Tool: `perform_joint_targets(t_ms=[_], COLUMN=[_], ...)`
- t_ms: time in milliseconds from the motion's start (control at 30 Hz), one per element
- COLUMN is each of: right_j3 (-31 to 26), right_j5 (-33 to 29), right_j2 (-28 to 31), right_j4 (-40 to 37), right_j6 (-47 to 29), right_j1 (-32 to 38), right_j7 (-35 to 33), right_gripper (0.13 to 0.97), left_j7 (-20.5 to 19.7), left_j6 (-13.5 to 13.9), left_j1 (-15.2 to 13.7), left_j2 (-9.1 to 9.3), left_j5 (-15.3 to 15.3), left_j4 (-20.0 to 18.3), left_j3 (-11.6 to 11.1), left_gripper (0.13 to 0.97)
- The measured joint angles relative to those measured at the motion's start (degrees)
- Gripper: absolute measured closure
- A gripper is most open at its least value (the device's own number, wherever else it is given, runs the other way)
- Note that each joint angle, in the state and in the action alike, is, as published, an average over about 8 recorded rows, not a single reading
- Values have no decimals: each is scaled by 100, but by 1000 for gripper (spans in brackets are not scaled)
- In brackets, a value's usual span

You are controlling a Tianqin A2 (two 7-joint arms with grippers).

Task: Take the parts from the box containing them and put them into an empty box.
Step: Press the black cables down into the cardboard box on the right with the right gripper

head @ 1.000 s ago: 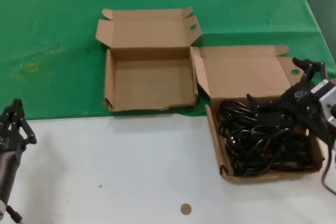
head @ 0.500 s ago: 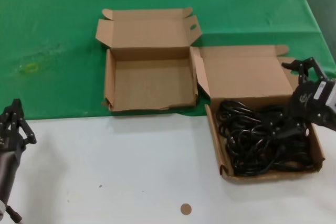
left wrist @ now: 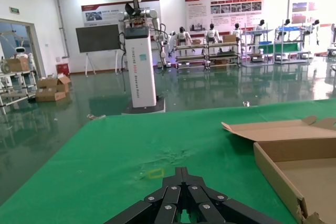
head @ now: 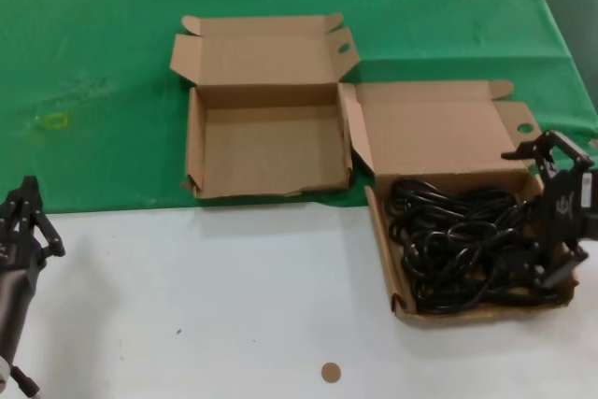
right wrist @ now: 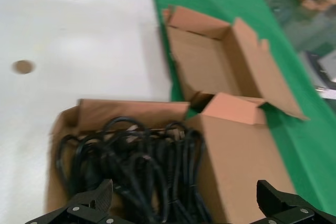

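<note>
The black power cords [head: 462,245] lie tangled in the brown cardboard box [head: 383,231] on the right, its lid [head: 434,133] folded back. My right gripper [head: 549,212] is open wide at that box's right end, one finger by the lid and one low by the front wall. In the right wrist view its fingertips [right wrist: 97,198] straddle the cords [right wrist: 131,163] and part of the lid [right wrist: 241,161]. The empty box [head: 266,147] stands open to the left, also seen in the right wrist view [right wrist: 210,61]. My left gripper [head: 23,221] is shut, parked at the near left.
The cord box straddles the edge between the green cloth [head: 93,63] and the white table [head: 187,306]. A small brown disc [head: 331,372] lies on the white table near the front. The left wrist view shows the empty box's corner [left wrist: 278,169] beyond my shut left gripper [left wrist: 182,174].
My right gripper has moved toward the front and down over the right end of the cord box, closer to the cords. The left arm has not moved.
</note>
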Motion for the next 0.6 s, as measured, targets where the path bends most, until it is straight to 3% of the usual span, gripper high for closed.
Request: perform_joint_targets(t_ms=[267, 600], right_j3=[375, 519], right_j5=[-255, -856], right_j2=[-202, -762], right_j4=[-337, -985], right_j6=[-1170, -1810], right_j1=[131, 501], right_j7=[-394, -710], right_gripper=[129, 146], left_j7=[0, 0], left_j6=[0, 0], left_j1=[0, 0], left_j2=[0, 0], left_j5=[0, 0], left_j4=[0, 0], left_j3=[0, 0], left_gripper=[953, 953])
